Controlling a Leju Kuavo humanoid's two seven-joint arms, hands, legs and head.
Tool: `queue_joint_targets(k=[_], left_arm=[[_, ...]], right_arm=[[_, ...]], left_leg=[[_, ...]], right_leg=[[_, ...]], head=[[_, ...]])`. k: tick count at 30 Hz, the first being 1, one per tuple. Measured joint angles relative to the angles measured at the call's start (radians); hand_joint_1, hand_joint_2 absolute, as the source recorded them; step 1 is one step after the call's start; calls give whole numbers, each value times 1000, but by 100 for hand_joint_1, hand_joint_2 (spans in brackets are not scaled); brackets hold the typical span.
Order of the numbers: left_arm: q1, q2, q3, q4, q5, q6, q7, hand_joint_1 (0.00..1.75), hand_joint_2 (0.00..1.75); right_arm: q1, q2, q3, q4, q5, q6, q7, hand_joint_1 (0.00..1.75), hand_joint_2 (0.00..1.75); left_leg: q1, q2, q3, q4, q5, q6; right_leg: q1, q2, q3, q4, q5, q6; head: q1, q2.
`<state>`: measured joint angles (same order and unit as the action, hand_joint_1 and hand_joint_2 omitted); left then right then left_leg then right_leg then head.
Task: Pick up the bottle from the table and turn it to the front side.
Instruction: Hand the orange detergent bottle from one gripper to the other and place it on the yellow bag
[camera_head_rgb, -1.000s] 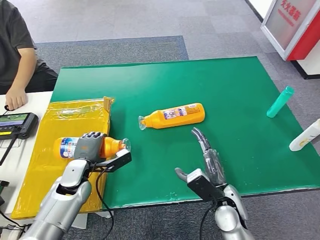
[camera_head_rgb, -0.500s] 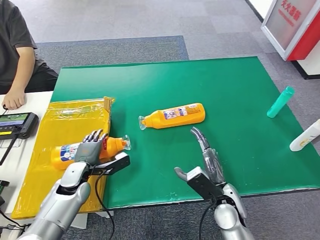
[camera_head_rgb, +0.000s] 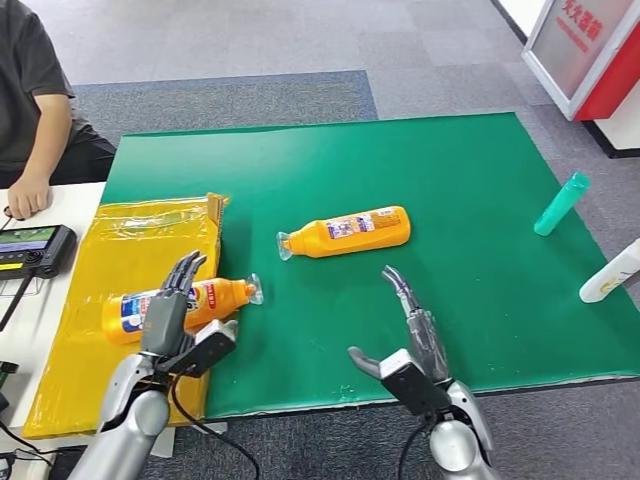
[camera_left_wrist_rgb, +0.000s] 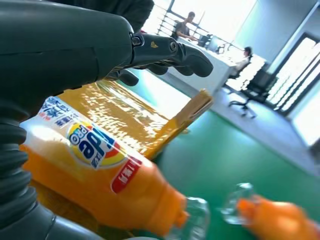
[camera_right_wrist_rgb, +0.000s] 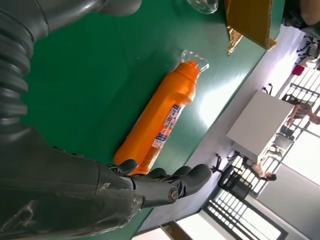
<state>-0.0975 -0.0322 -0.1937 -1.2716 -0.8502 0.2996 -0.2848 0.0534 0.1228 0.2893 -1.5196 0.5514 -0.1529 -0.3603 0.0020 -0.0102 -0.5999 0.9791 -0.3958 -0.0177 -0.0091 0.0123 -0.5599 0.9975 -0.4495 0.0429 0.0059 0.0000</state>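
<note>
One orange bottle (camera_head_rgb: 177, 303) lies label-up on the yellow bag (camera_head_rgb: 128, 250) at lower left of the head view, judged already turned; a second bottle (camera_head_rgb: 347, 232) lies at frame centre on the green bench (camera_head_rgb: 468, 190), not yet picked up. The left hand (camera_head_rgb: 172, 305) hovers released, fingers spread over the first bottle. The right hand (camera_head_rgb: 411, 325) is released, just below the second.

Teal bottle (camera_head_rgb: 561, 203) and white bottle (camera_head_rgb: 610, 272) stand at the mat's (camera_head_rgb: 468, 170) right edge.
</note>
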Motion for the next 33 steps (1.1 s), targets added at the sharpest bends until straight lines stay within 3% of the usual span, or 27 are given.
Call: queue_joint_targets(k=[3,7,16,19,26,33], left_arm=[[49,-13,18,-52,106,-12,-94,0,175],[86,-27,35,-93,170,-42,-134,0,175],[198,-70,91,-106,627,-406,-378,0,175],[242,-81,126,-123,711,-488,-392,0,175],[278,-90,180,-175,750,-539,-392,0,175],[276,-97,187,-186,699,-525,-392,0,175]], right_arm=[[12,0,1,-2,-12,-5,-14,0,175],[22,0,3,-5,-19,-10,-21,0,175],[96,0,31,-16,-154,-92,-127,0,175],[118,0,31,-14,-255,-58,-158,0,175],[101,5,31,11,-304,-78,-251,0,175],[74,14,45,23,-353,-33,-221,0,175]], left_leg=[[0,0,0,0,0,0],[0,0,0,0,0,0],[0,0,0,0,-1,0],[0,0,0,0,-2,-1],[0,0,0,0,-1,-1],[0,0,1,0,-1,-1]], right_leg=[[0,0,0,0,0,0],[0,0,0,0,0,0],[0,0,0,0,-1,0],[0,0,0,0,-2,-1],[0,0,1,0,-2,-1],[0,0,1,0,-1,0]], head=[[0,0],[0,0],[0,0],[0,0],[0,0],[0,0]])
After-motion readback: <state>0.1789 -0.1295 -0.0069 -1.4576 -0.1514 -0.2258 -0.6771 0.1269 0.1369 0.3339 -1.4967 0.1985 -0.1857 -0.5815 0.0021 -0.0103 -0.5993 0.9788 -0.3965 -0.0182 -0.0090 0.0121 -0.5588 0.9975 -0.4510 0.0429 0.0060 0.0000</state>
